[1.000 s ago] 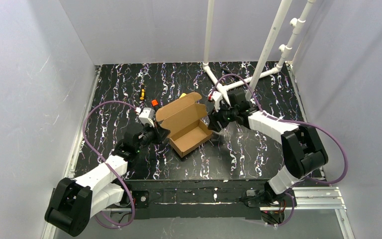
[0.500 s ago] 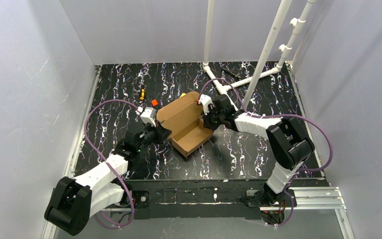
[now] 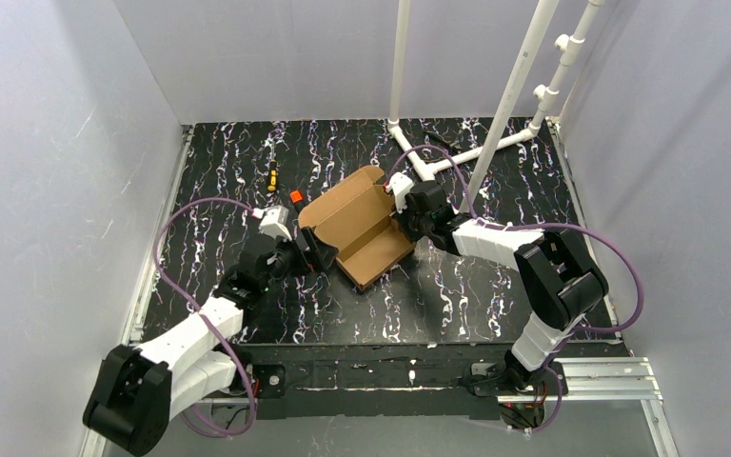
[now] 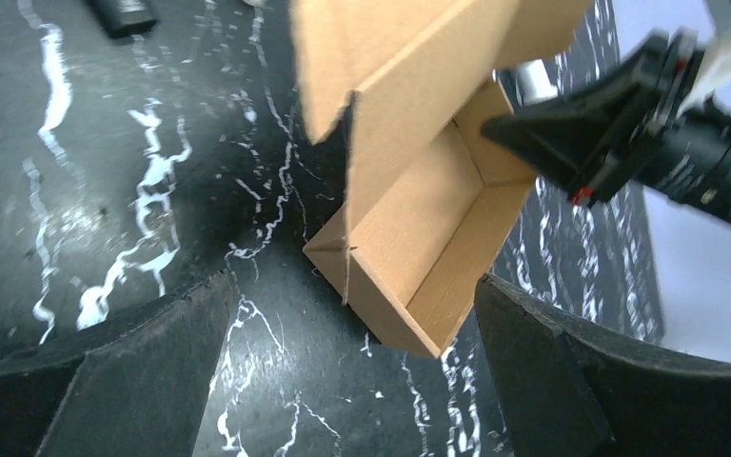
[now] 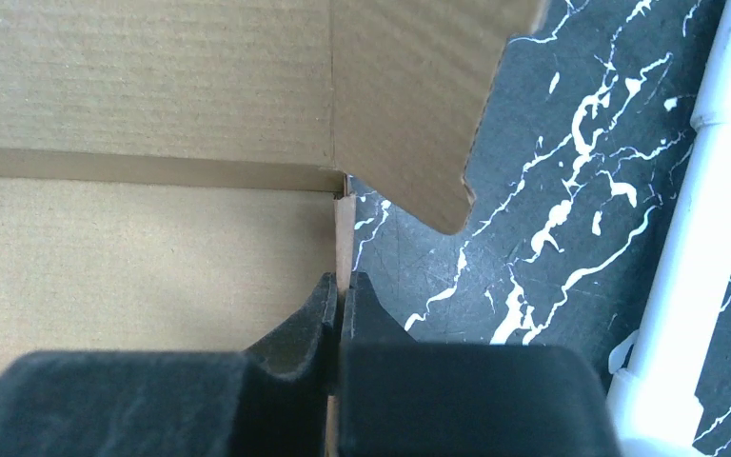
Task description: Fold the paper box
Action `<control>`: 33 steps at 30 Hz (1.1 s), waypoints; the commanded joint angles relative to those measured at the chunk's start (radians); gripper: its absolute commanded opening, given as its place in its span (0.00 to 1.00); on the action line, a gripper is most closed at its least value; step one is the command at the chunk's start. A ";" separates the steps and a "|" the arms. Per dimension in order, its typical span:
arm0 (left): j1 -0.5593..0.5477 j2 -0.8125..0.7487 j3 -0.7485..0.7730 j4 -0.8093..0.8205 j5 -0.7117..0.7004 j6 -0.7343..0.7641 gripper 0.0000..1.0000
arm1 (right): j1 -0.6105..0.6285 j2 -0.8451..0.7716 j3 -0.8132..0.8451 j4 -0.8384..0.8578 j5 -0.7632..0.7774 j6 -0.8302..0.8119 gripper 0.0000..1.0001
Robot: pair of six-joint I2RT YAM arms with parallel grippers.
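Right arm swung in from beside the box (image 3: 373, 255) over the last second, and the right gripper (image 5: 343, 286) is now pinched on the thin edge of the box's end wall, with only the cardboard between its fingers. Left gripper (image 4: 350, 290) let go in the same interval. It was closed at the box's left side; now the jaws stand wide apart, one finger (image 4: 124, 371) on each side of the near corner, and neither touches cardboard as far as the left wrist view shows. Lid (image 3: 343, 211) stayed raised over the tray. Whole box turned slightly and slid a little toward the far side

Box sits on the black marbled table (image 3: 457, 295), roughly centre, between the two grippers, tray open side up. In the right wrist view, a rounded side flap (image 5: 419, 105) of the lid sticks out past the end wall, over the table. White pipe frame (image 3: 438, 160) stands just behind the right gripper, apart from the box. Two small bits, one yellow-and-black and one orange-and-black, lie on the table left of the lid, near it; too small to identify. Purple cables (image 3: 176, 228) loop off both arms
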 commanded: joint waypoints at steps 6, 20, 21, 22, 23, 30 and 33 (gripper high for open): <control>0.018 -0.212 0.096 -0.500 -0.089 -0.313 0.92 | 0.000 -0.028 -0.016 0.087 0.030 0.148 0.01; -0.239 0.219 0.493 -0.824 -0.339 -0.498 0.76 | 0.002 -0.014 -0.018 0.082 0.004 0.201 0.04; -0.246 0.264 0.525 -0.841 -0.357 -0.498 0.75 | 0.002 -0.012 -0.016 0.081 0.005 0.201 0.04; -0.249 0.312 0.553 -0.865 -0.374 -0.496 0.72 | 0.002 -0.012 -0.017 0.080 0.005 0.201 0.04; -0.251 0.360 0.588 -0.898 -0.390 -0.496 0.70 | 0.002 -0.012 -0.015 0.080 0.005 0.200 0.04; -0.261 0.588 0.720 -1.006 -0.401 -0.487 0.49 | 0.002 -0.010 -0.012 0.075 0.004 0.193 0.04; -0.263 0.623 0.735 -1.005 -0.403 -0.479 0.26 | 0.001 -0.007 -0.012 0.074 -0.018 0.193 0.04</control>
